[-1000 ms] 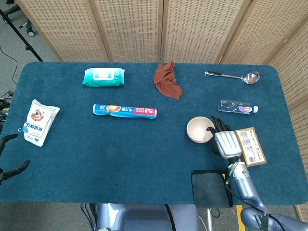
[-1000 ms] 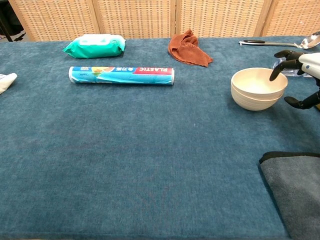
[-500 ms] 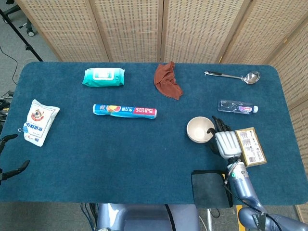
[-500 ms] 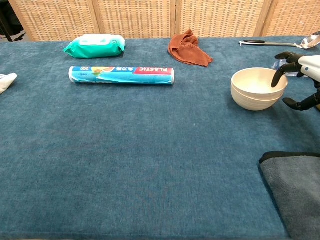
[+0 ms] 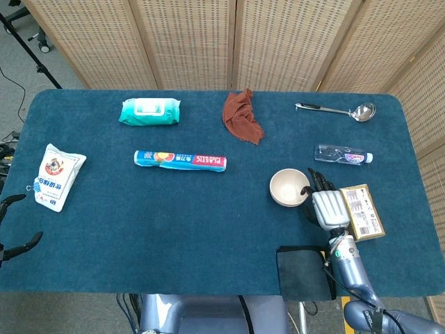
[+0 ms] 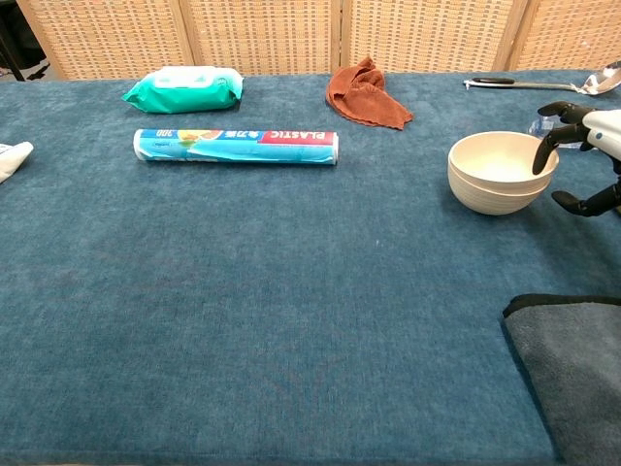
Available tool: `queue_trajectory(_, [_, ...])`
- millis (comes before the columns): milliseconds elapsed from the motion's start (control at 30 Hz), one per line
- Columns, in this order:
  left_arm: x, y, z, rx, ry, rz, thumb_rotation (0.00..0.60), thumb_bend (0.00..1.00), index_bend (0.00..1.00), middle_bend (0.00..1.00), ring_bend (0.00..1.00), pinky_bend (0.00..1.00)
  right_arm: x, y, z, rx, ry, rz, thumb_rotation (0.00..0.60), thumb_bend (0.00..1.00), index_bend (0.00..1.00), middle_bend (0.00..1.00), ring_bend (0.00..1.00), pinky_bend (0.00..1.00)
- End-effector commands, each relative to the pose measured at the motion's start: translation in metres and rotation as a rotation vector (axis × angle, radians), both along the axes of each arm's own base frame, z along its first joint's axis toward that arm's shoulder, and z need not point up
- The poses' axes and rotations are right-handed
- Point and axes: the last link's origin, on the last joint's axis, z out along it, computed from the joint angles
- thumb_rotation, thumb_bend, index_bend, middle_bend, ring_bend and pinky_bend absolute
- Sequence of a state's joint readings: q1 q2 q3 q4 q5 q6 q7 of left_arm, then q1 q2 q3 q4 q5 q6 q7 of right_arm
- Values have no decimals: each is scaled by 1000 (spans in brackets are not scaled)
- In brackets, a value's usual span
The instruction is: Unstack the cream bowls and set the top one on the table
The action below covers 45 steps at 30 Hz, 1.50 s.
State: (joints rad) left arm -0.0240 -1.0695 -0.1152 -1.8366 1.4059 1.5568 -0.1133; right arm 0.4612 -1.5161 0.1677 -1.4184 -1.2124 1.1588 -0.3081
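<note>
Two cream bowls [image 5: 287,187] [image 6: 500,173] sit nested on the blue cloth at the right of the table. My right hand [image 5: 325,202] [image 6: 600,126] is just to their right, with its dark fingers [image 6: 540,150] curled over the top bowl's right rim. The thumb [image 6: 585,203] hangs apart from the bowl's outer wall, and nothing is gripped. Of my left hand [image 5: 15,223], only dark fingertips show off the table's left edge in the head view; they are spread and hold nothing.
A tan box [image 5: 361,211] lies under the right hand and a dark cloth [image 5: 302,271] at the front edge. Behind are a water bottle [image 5: 343,154], ladle [image 5: 337,109], rust rag [image 5: 243,116], plastic-wrap roll [image 5: 180,160], wipes pack [image 5: 149,110] and white bag [image 5: 55,175].
The right hand's fingers have drawn slightly rightward, from inside the bowl toward its right rim. The bowls have not moved.
</note>
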Motion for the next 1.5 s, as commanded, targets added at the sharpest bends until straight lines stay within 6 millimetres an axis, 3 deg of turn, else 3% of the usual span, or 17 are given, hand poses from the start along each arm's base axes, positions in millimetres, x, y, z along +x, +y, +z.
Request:
queue_trajectory(33, [-1,0,0,-6,0,7,600,177,264,0,0,50,0,0,1,-6,0,1,600,466,385,0,0,207])
queue_trajectory(767, [0,-2,1,-1,-3,5,600,177,264,0,0,49,-4,1,-1,-20,-1,-17,600,440,506,0,0,207])
queue_trajectory(1500, [1,-2,1,-4,-3,3,600,177,264,0,0,50,1,-3,1,-34,14,-10,600,416,561,0,0,207])
